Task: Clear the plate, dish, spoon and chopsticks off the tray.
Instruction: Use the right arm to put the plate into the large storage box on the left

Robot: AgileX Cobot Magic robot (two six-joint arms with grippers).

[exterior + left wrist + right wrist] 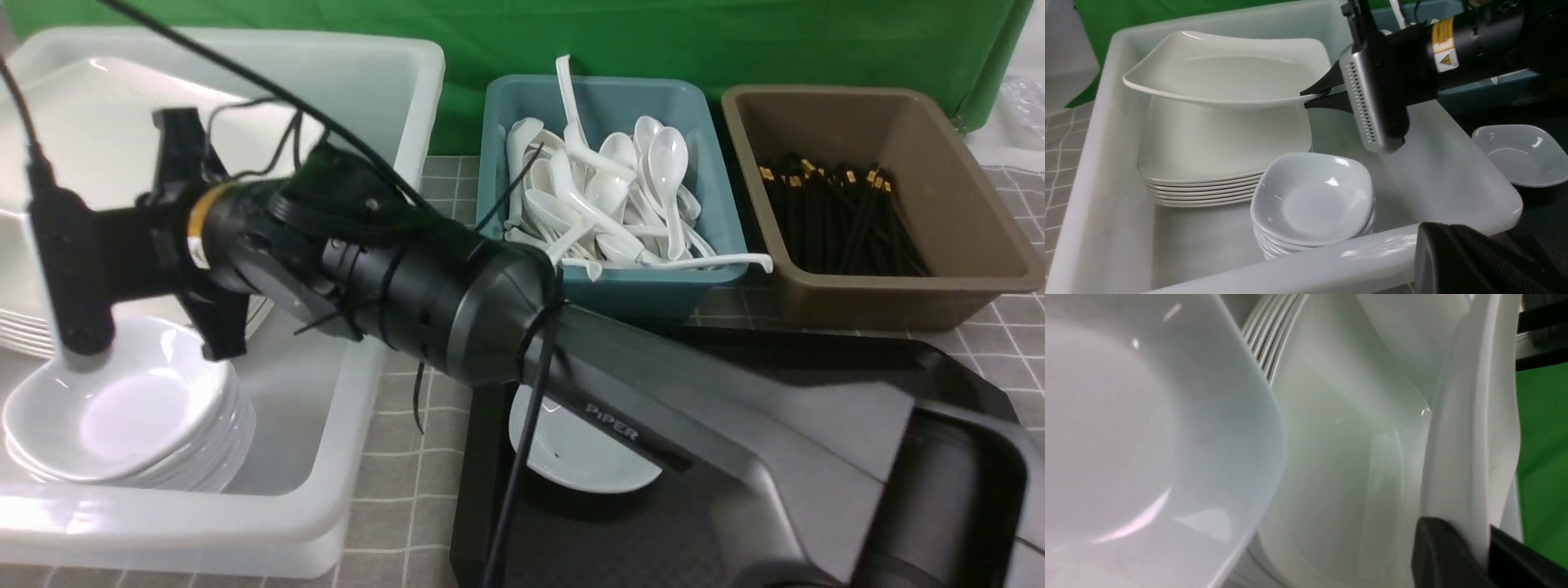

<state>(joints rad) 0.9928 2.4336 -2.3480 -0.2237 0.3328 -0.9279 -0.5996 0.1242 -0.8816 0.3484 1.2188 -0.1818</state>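
The right gripper (1311,98) is clamped on the rim of the plate (1224,69), its fingers (1447,555) pinching the edge that faces the tray (620,539). The plate hangs roughly level just above the stack of plates (1208,143) at the far end of the white tub (1331,253), with the stack of dishes (1310,200) near the tub's near wall. The dish (571,457) lies at the tray's far left corner, well apart from that gripper. The left gripper (1474,261) is closed.
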